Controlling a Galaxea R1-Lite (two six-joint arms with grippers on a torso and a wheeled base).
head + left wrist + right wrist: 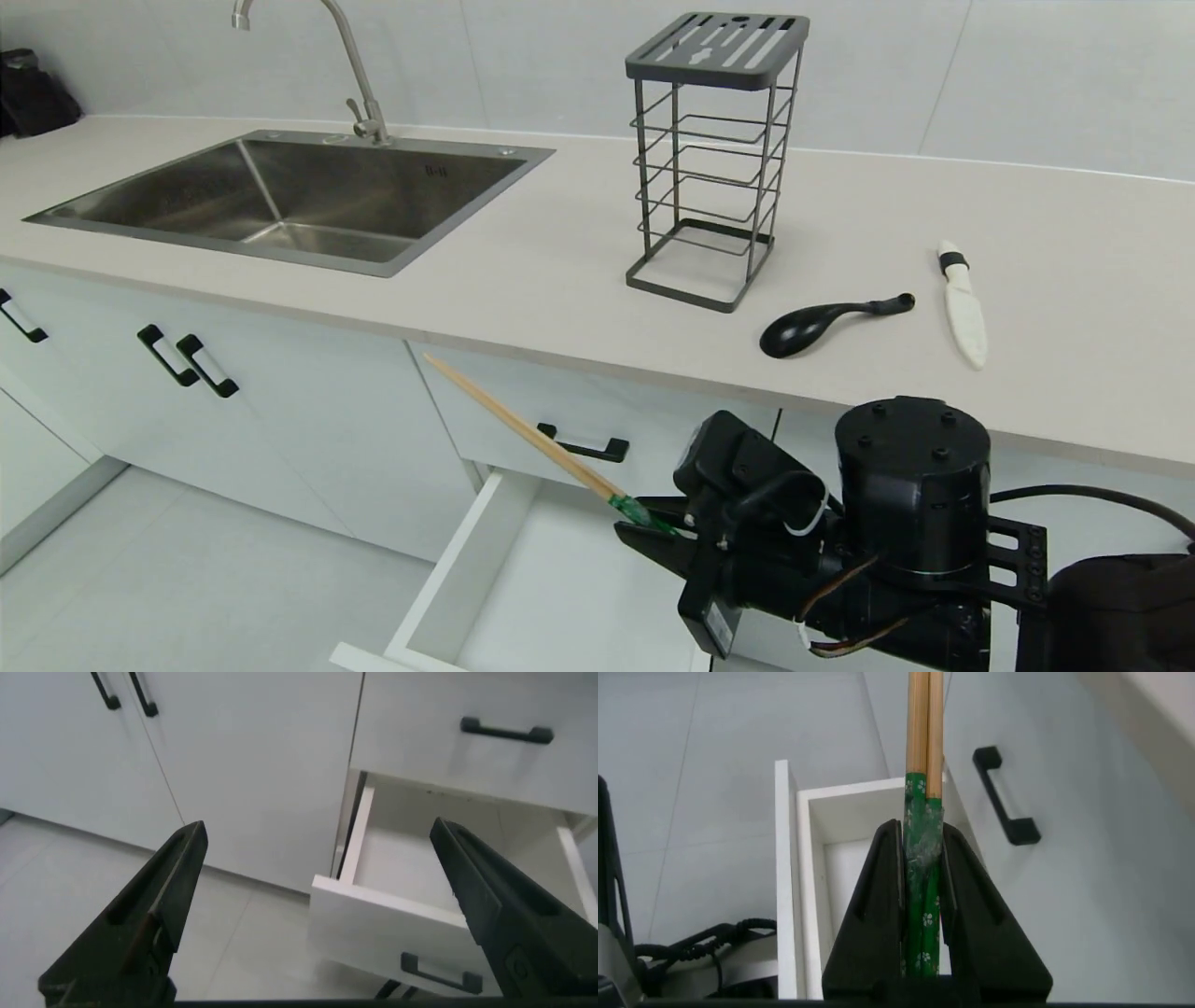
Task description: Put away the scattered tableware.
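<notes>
Right end effector (649,529) clamping chopsticks (537,440), above open drawer (450,571)

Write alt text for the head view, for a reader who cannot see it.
The right tool grips chopsticks by their green end over an open drawer under a kitchen counter. On the counter lie a black spoon and a white utensil beside a wire rack, with a sink at the left.
</notes>
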